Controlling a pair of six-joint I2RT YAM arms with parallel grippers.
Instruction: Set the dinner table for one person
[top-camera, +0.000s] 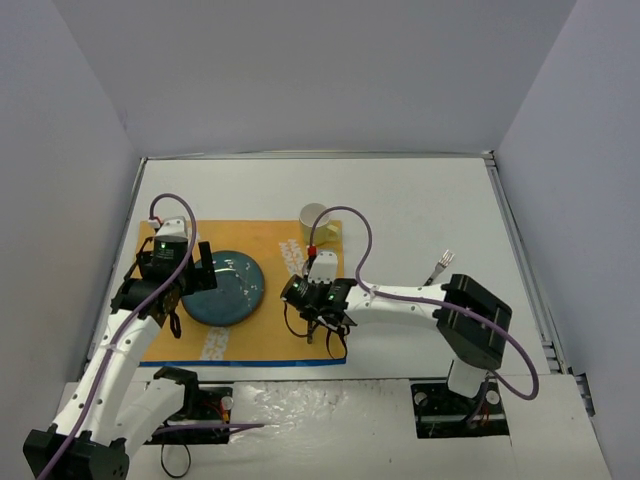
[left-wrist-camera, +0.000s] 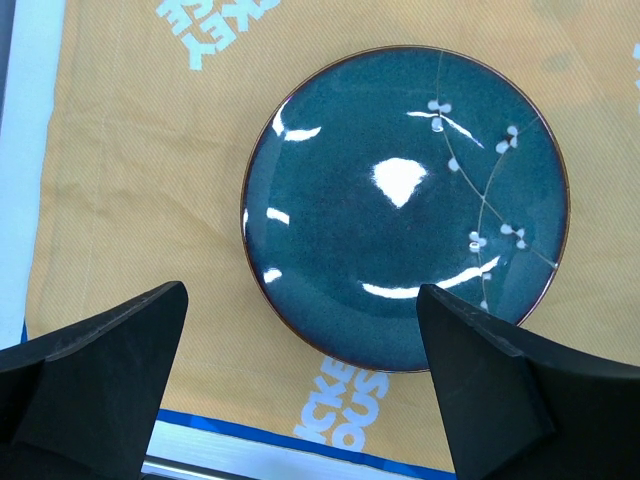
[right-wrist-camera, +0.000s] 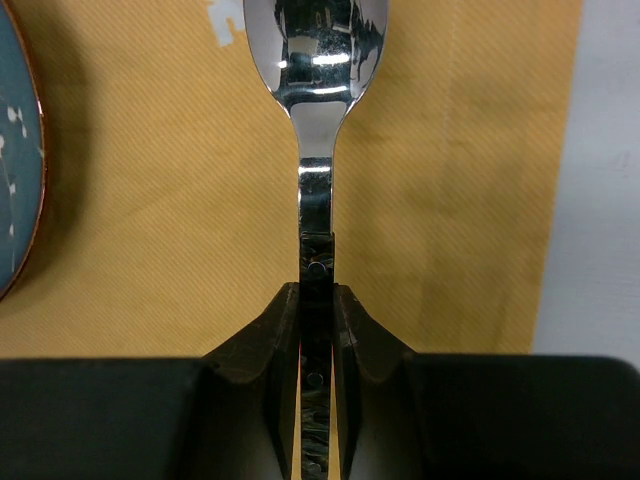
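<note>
The right end effector (right-wrist-camera: 315, 295) is clenched on the handle of a spoon (right-wrist-camera: 314, 120), whose long axis seems to run from near edge to far edge above the orange placemat (top-camera: 262, 245) on the white tabletop (top-camera: 420, 210), just right of the blue plate (top-camera: 222, 287), while the left end effector (left-wrist-camera: 302, 295) hovers released over that plate.

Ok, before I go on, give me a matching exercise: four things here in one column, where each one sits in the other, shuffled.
1 plate
2 spoon
3 cup
4 fork

A on the bare table, right of the mat
B clamped in the right gripper
C at the mat's far edge
D flat on the mat's left half

Pairs: 1-D, 2-B, 3-C, 4-A
</note>
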